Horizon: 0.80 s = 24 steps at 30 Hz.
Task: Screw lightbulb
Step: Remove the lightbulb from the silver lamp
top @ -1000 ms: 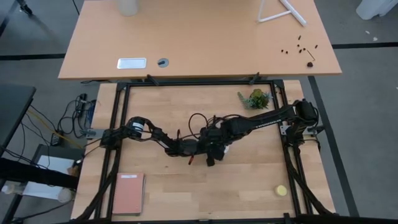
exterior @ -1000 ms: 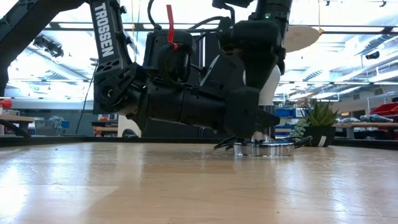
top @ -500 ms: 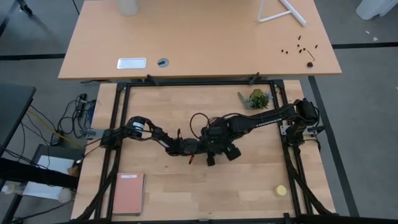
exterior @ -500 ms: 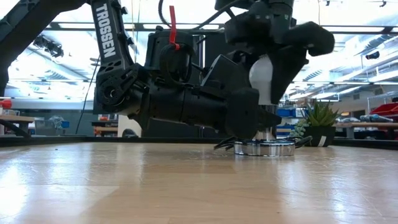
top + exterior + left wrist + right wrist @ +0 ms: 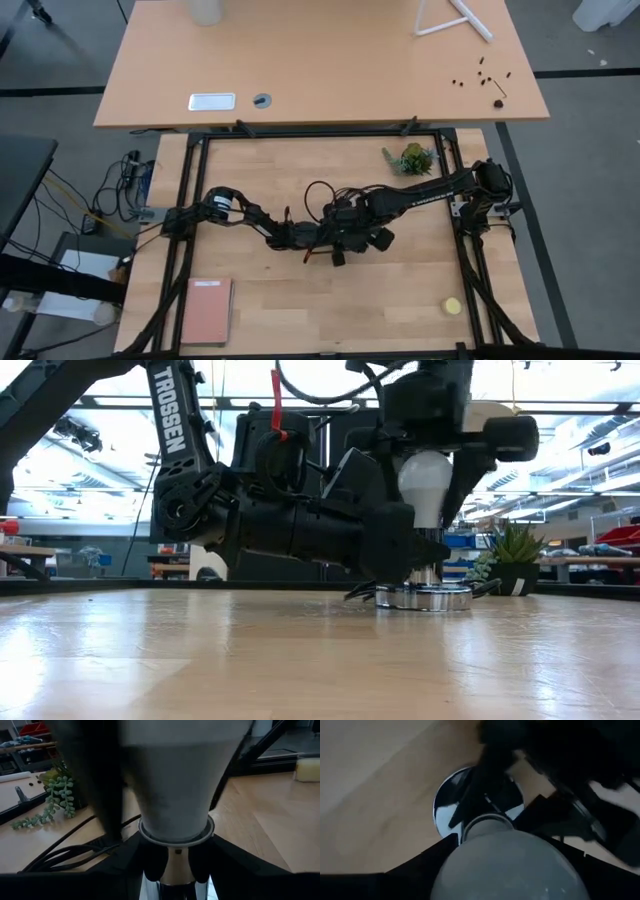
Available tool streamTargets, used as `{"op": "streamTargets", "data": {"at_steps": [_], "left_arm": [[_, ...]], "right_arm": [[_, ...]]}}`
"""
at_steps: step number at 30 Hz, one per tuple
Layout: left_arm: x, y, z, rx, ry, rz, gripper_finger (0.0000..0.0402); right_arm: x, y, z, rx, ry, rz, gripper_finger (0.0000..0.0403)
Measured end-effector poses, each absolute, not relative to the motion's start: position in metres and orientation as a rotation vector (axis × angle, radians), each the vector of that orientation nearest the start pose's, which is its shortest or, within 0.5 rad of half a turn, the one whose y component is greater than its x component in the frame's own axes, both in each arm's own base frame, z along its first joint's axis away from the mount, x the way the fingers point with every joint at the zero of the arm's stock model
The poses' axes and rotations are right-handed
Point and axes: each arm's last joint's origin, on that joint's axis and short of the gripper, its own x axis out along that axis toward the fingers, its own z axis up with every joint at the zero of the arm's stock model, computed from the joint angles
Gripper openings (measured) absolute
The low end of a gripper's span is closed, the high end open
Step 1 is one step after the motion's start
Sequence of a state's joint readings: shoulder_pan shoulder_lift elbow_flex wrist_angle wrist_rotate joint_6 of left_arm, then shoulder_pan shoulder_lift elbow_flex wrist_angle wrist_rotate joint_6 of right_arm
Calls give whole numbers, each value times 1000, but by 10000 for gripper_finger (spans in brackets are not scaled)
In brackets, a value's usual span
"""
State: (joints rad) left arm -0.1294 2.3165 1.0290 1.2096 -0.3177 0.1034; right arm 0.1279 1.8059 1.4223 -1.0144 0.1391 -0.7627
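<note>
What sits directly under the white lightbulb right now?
Under the white pear-shaped lightbulb, its lower end sits in a socket atop a silvery stem rising from a round silvery disc base lying on the wooden table. The left gripper clamps that neck; the threads stay hidden, but the socket's rim shows.

Work table (image 5: 400, 290): pale wood top inside a black frame. Directly on it: round silvery disc (image 5: 424, 598) w/ thin black cord, approx. mid-table; small potted plant (image 5: 412, 159) at far right corner; pink notebook (image 5: 205, 311) lay flat at near left corner; small flat yellow round thing (image 5: 453, 306) sat near right, well apart from the rest.
</note>
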Motion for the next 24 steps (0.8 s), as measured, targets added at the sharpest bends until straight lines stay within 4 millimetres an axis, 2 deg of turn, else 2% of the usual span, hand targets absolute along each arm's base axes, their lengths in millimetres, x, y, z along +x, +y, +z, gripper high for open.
{"op": "streamTargets", "data": {"at_steps": [7,13,18,24], "left_arm": [[418,-46,71,116,88,193,184],[418,-46,71,111,89,200,184],[418,-45,71,94,88,204,184],[418,-45,71,90,88,204,184]], "right_arm": [[356,50,253,-360,1278,167,330],[354,47,253,55,1288,-152,382],[353,41,249,382,1255,-439,386],[346,39,241,505,1246,-631,367]]}}
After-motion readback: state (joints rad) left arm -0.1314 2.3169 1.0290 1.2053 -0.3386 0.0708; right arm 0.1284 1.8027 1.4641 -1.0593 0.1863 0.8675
